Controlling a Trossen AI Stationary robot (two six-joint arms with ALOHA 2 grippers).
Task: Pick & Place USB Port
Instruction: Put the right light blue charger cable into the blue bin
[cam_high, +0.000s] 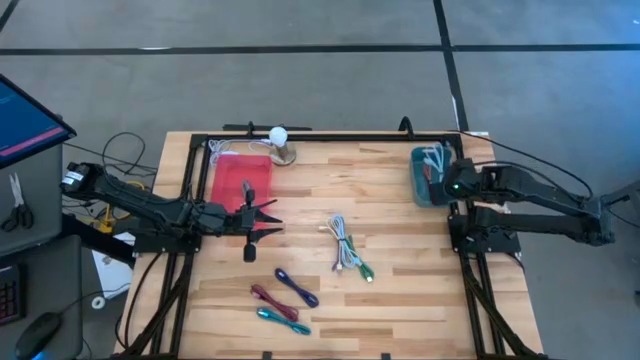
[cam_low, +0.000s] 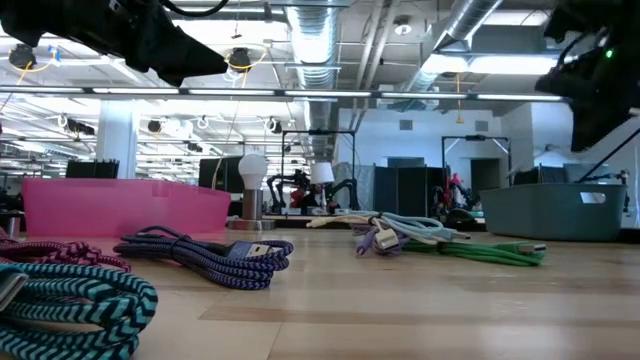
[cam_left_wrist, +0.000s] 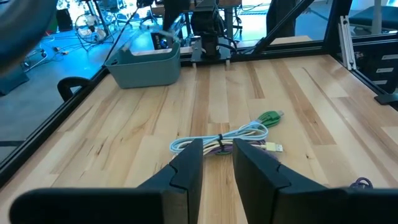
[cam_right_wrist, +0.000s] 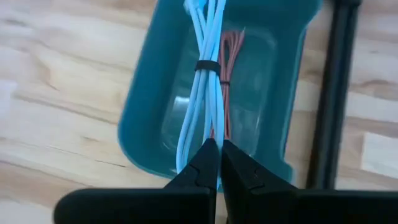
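At surface centre, a bundled cable pair (cam_high: 345, 247) lies at 3 o'clock from the left end effector (cam_high: 268, 219), fingers apart, long axis 12-to-5. Left arm nearer. Right end effector (cam_right_wrist: 219, 149) hangs over the teal bin (cam_high: 424, 185), fingers together, a light blue bundled cable clamped.

Premises: a robotics laboratory in an open industrial hall. Exposed ceiling ducts (cam_low: 330, 40) and strip lighting run overhead, further robot arms (cam_low: 335, 190) stand at distant benches, and the concrete floor (cam_high: 300, 80) carries taped lines.
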